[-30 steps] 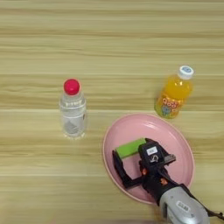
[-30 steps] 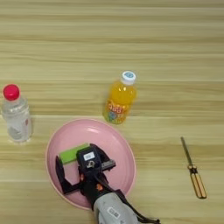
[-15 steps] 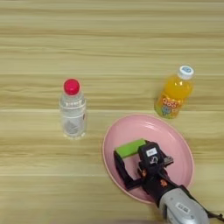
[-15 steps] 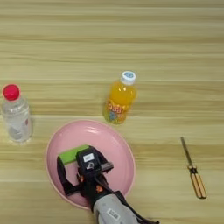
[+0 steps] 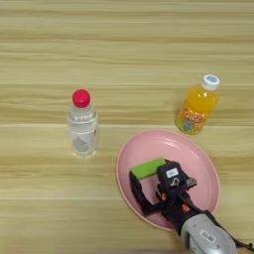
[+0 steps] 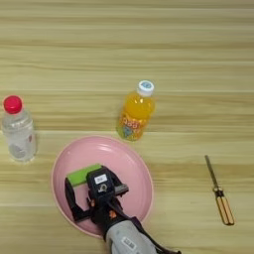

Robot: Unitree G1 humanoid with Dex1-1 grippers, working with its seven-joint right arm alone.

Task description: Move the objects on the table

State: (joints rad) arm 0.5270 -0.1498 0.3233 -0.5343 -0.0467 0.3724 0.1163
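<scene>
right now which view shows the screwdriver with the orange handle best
The right eye view: the thin screwdriver with the orange handle lies whole on the tan wooden table, right of the round pink plate. The left eye view misses it entirely.

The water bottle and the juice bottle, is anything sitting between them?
No. Between the water bottle and the juice bottle there is only bare table. The left eye view shows it; the pink plate lies nearer the camera.

Green block (image 5: 147, 168) partly covered at its near right end by the gripper (image 5: 149, 191). Near part of the pink plate (image 6: 134, 173) hidden under the silver forearm (image 6: 126, 240), itself cut off by the bottom edge. Orange bottle's (image 6: 135, 112) label print too small to read.
</scene>
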